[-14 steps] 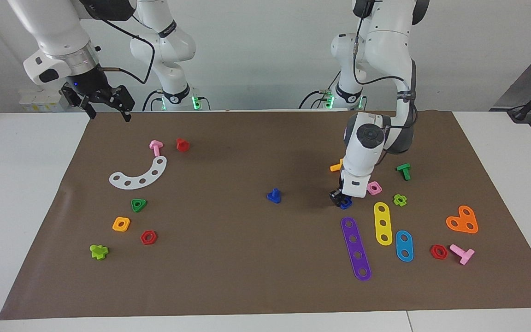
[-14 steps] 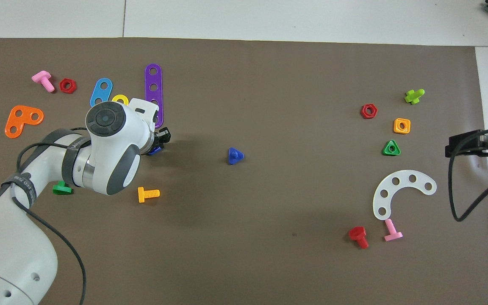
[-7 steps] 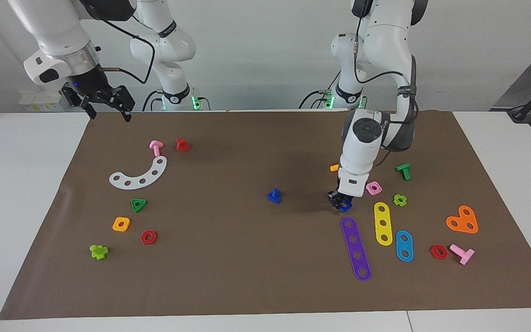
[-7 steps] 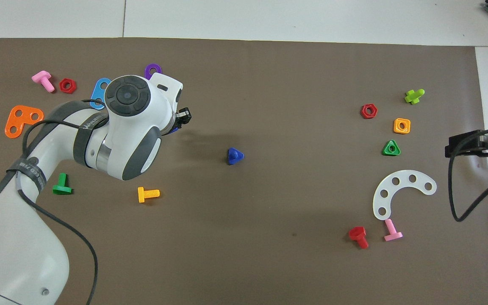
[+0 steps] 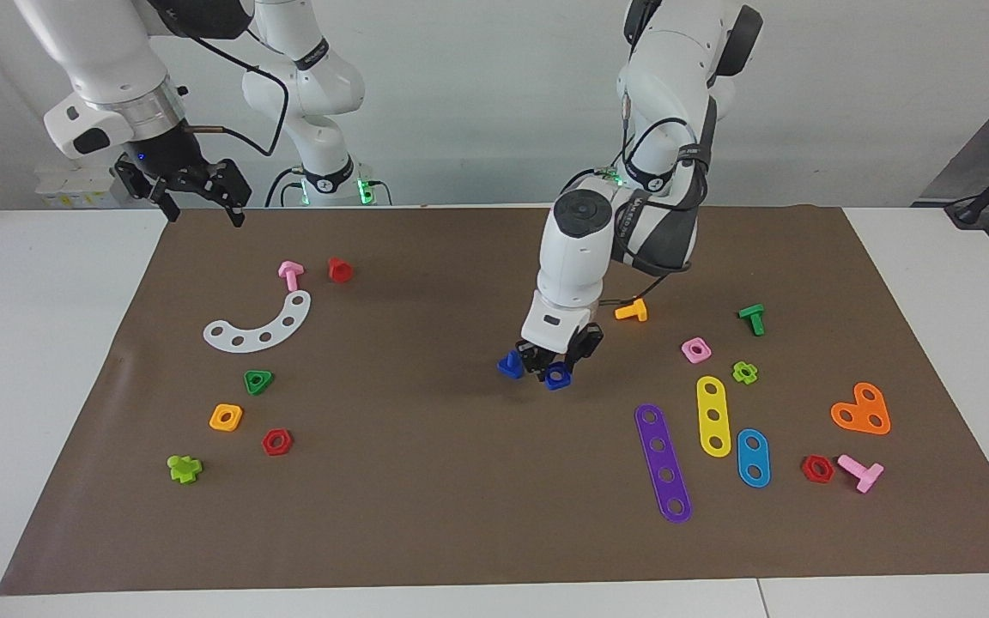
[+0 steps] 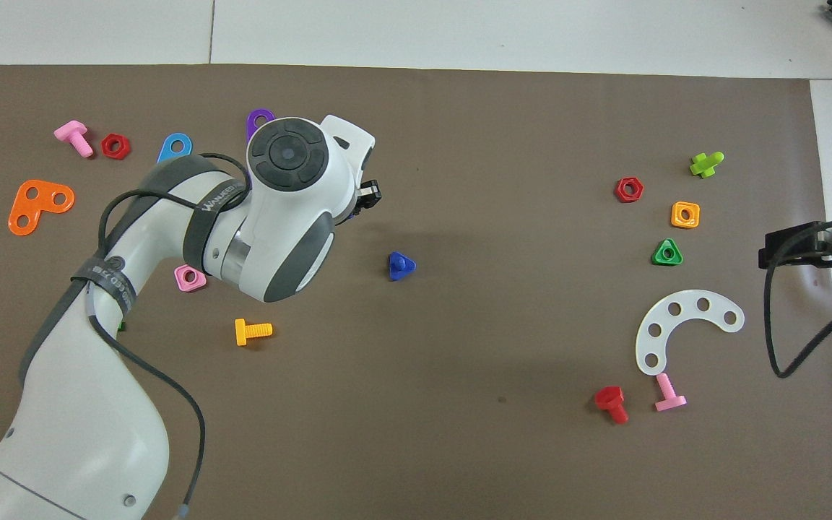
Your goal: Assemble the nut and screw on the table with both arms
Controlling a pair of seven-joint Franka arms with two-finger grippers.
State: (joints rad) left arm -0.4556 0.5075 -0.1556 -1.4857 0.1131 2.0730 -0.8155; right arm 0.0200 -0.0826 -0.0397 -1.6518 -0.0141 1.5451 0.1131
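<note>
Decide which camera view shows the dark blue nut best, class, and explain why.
The facing view: the blue nut hangs in plain sight in the left tool, beside the blue screw. In the overhead view the left arm's wrist hides the nut.

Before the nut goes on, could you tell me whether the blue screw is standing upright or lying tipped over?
Upright: the screw rests on its flat triangular head on the mat, its short stem pointing up.

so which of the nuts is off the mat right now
The dark blue nut, held in the left gripper beside the blue screw; the pink nut and the others lie flat.
</note>
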